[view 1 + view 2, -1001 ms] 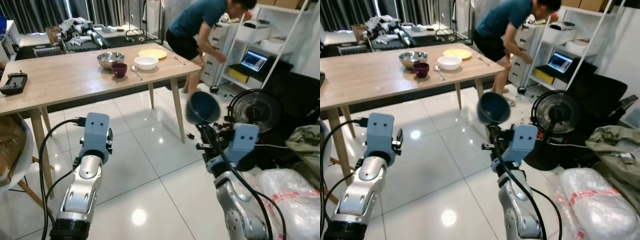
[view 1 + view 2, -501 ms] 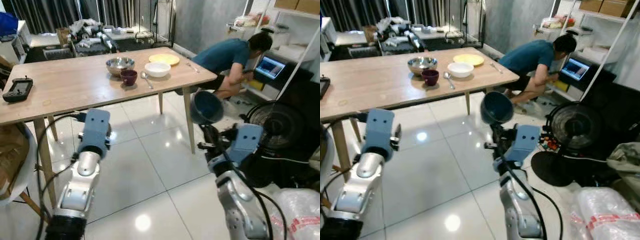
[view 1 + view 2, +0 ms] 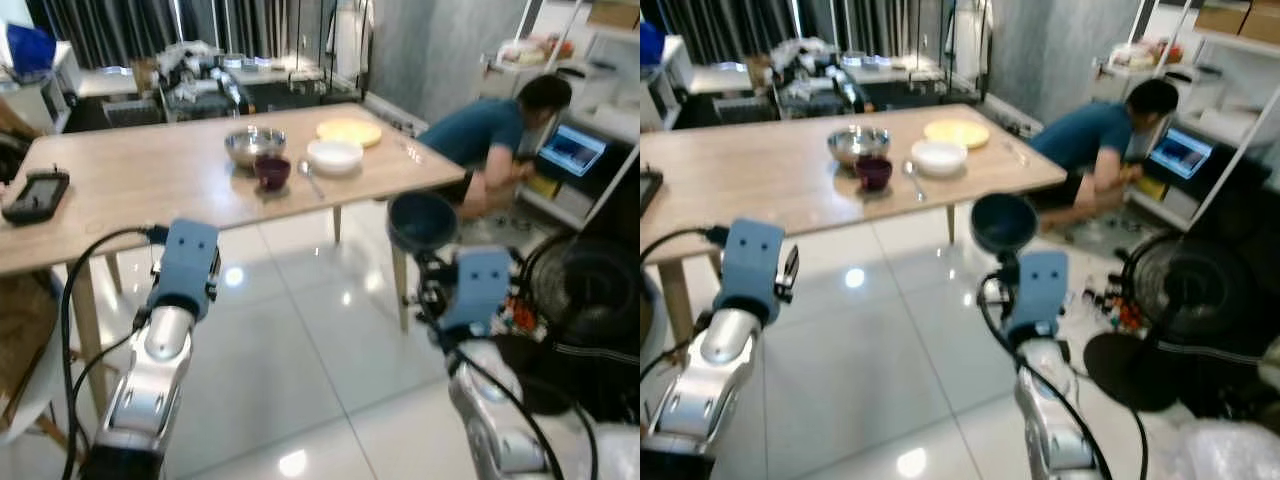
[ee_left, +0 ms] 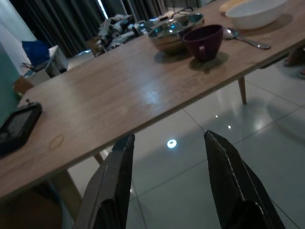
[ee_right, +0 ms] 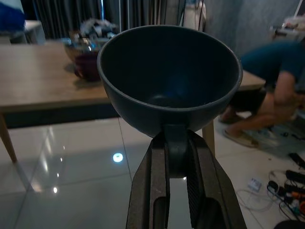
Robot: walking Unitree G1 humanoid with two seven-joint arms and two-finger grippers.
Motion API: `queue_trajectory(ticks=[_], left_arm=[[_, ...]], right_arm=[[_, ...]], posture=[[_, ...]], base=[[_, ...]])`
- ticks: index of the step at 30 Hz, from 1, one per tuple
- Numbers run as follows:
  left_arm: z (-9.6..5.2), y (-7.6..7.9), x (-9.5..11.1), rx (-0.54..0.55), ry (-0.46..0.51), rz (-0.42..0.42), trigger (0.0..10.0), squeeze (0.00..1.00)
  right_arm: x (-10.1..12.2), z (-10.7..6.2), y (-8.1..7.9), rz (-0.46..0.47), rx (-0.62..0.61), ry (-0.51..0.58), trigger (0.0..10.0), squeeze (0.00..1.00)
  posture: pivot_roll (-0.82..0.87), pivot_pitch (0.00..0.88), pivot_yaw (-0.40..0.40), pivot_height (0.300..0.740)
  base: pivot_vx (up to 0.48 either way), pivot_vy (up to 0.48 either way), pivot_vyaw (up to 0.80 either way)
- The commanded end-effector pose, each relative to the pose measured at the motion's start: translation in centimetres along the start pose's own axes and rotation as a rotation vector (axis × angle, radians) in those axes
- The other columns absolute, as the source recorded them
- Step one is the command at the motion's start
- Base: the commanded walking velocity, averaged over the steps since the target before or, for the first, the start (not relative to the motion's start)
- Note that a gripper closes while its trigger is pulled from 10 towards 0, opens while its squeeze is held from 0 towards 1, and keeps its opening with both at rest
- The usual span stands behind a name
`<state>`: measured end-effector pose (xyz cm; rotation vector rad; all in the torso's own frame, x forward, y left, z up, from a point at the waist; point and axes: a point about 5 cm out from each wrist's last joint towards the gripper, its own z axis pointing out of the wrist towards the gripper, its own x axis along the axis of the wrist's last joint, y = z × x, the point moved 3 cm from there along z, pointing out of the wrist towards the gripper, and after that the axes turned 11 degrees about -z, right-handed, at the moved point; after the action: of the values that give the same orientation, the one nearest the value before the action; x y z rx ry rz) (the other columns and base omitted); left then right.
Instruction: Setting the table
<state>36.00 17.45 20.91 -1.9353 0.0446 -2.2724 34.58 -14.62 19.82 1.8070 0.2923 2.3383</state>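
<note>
Right wrist view shows my right gripper (image 5: 177, 157) clamped on the dark blue bowl (image 5: 169, 76), carried short of the wooden table (image 3: 150, 180), left gripper (image 4: 171, 157) apart and empty; next I'd walk closer, then set it down.

My head looks down; my wrists look forward.
All four cameras share the wooden table (image 3: 180, 175); my wrist cameras sit nearer, lower.
</note>
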Motion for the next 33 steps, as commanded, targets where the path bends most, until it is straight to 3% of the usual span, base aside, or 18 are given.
queue_trajectory(ticks=[1, 5, 19, 33], left_arm=[[-0.4, 0.5, 0.2, -0.025, 0.009, 0.011, 10.0, 0.00], [-0.8, 0.9, 0.0, -0.060, 0.001, 0.014, 10.0, 0.00], [-1.2, 1.8, -0.1, -0.116, -0.006, 0.009, 10.0, 0.00], [-1.2, 1.9, -0.3, -0.120, -0.008, 0.006, 10.0, 0.00]], right_arm=[[0.0, 0.0, 0.7, -0.033, -0.018, 0.008, 10.0, 0.00], [-0.4, 0.1, 0.9, -0.071, -0.021, -0.010, 10.0, 0.00], [-1.4, 0.4, 3.5, -0.040, -0.134, -0.068, 10.0, 0.00], [-1.3, 0.8, 3.9, -0.043, -0.150, -0.060, 10.0, 0.00]], posture=[[0.11, 0.041, 0.076, 0.740], [0.11, 0.043, 0.072, 0.740], [0.11, 0.040, 0.072, 0.740], [0.10, 0.023, 0.067, 0.740]], base=[[0.450, 0.000, 0.00], [0.450, 0.000, 0.00], [0.450, 0.000, 0.00], [0.449, 0.000, 0.00]])
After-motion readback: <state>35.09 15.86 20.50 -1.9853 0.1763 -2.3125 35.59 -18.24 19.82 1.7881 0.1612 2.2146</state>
